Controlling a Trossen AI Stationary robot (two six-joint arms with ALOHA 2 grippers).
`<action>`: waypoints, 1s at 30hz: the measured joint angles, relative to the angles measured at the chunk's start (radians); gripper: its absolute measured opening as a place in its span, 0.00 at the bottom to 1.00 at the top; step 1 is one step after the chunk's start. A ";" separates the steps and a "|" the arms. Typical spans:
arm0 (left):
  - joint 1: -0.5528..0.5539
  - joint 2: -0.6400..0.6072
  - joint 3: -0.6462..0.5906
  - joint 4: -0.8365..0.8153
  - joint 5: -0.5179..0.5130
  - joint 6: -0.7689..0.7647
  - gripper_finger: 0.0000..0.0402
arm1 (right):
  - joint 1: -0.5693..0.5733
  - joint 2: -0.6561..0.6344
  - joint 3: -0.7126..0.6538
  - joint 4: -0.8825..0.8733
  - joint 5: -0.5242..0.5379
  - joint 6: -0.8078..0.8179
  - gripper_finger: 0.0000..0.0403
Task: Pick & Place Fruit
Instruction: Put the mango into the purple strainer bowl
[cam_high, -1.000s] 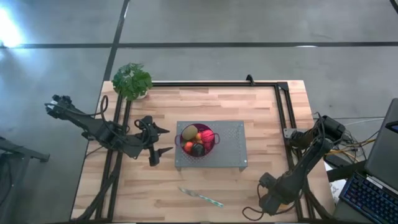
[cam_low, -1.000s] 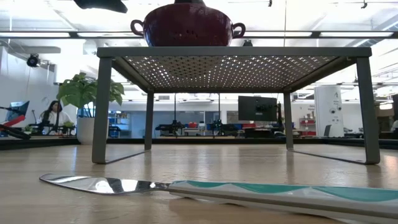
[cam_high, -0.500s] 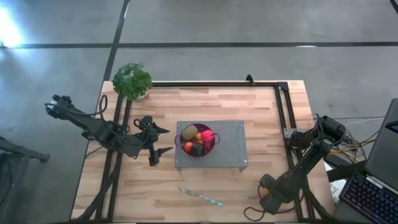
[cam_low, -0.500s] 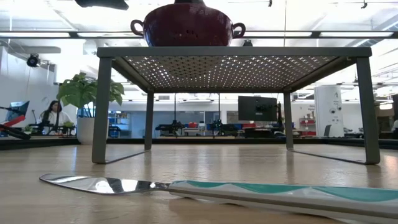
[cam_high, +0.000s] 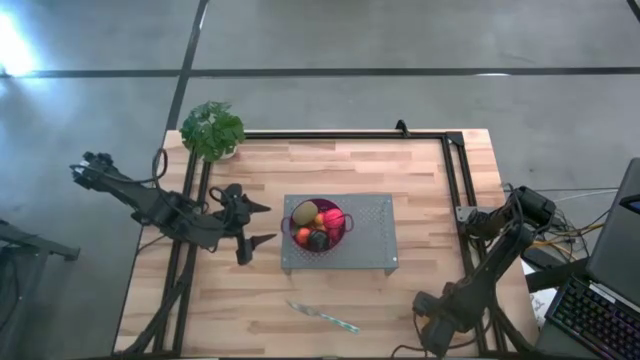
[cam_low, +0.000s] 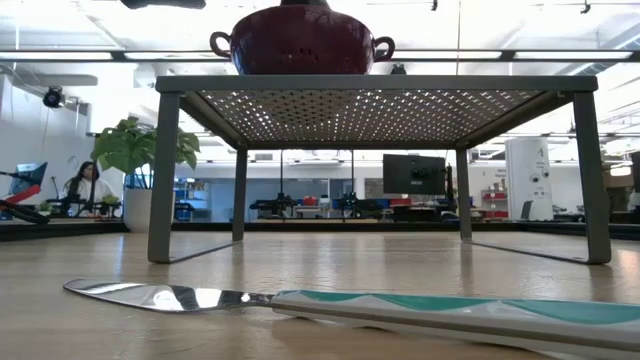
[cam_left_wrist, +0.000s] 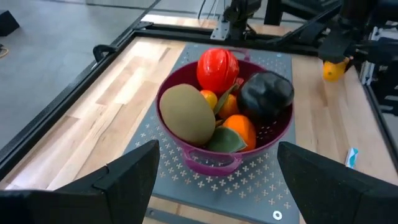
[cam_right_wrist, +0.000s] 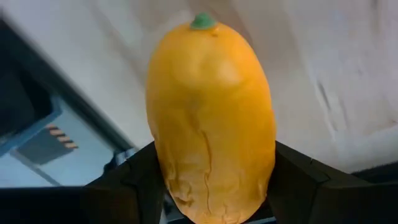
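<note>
On my overhead feed both arms read as dark, near-black linkages — slim jointed segments with blocky housings at the joints. The left arm (cam_high: 150, 205) at the frame's left ends in a gripper (cam_high: 255, 224) with two pointed black fingers, and a thin dark cable loops beside its middle links. The right arm (cam_high: 490, 265) at the lower right has a bulky rounded base link and a bundle of thin cables trailing off its upper joint. In the left wrist feed my fingers (cam_left_wrist: 127, 174) look matte black, broad and faceted — plain, with no markings I can make out.
</note>
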 joint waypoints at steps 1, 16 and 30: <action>0.000 -0.006 0.000 0.004 0.000 0.002 0.82 | 0.000 0.000 0.013 0.000 0.003 -0.017 0.52; 0.004 -0.016 -0.002 0.149 0.098 0.004 0.82 | -0.033 -0.002 0.327 -0.065 0.391 -0.413 0.54; -0.025 0.122 -0.139 0.881 0.157 0.523 0.82 | -0.123 -0.019 0.562 -0.128 1.057 -0.963 0.54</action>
